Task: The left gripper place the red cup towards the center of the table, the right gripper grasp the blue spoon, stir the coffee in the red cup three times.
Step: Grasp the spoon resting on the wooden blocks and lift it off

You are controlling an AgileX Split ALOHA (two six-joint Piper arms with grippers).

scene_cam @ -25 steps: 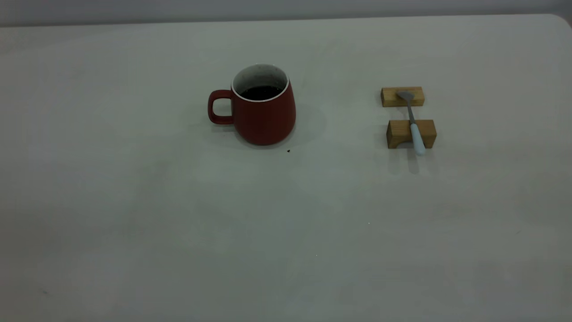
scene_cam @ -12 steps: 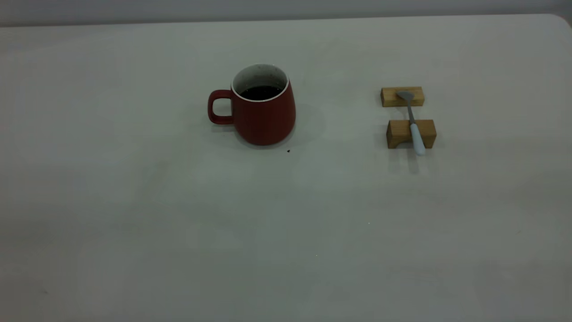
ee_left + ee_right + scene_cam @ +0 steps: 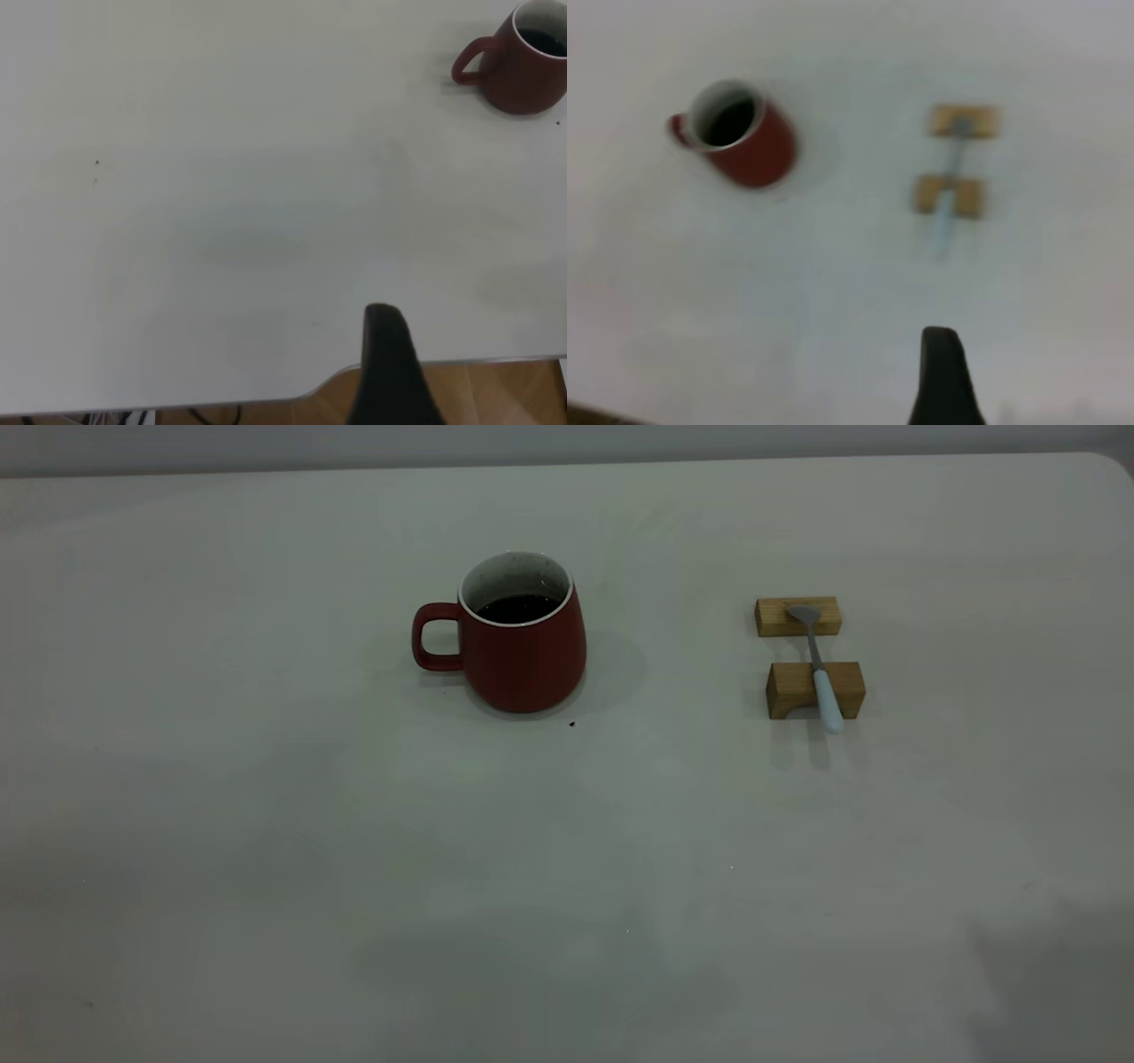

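The red cup (image 3: 523,655) stands upright near the middle of the table (image 3: 266,824), handle to the left, with dark coffee (image 3: 518,608) inside. The blue spoon (image 3: 819,669) lies across two wooden blocks to the cup's right, bowl on the far block and pale blue handle over the near one. Neither gripper appears in the exterior view. In the left wrist view, a dark part of the left gripper (image 3: 383,312) hangs over the table's near edge, far from the cup (image 3: 523,75). The right gripper (image 3: 939,335) hovers well short of the spoon (image 3: 950,195) and the cup (image 3: 749,146).
The far wooden block (image 3: 772,617) and the near wooden block (image 3: 790,689) carry the spoon. A tiny dark speck (image 3: 571,724) lies just in front of the cup. Wooden floor (image 3: 496,394) shows below the table edge.
Cup, spoon and blocks have not moved. Soft shadows have spread over the table's near edge at the bottom middle and bottom right of the exterior view.
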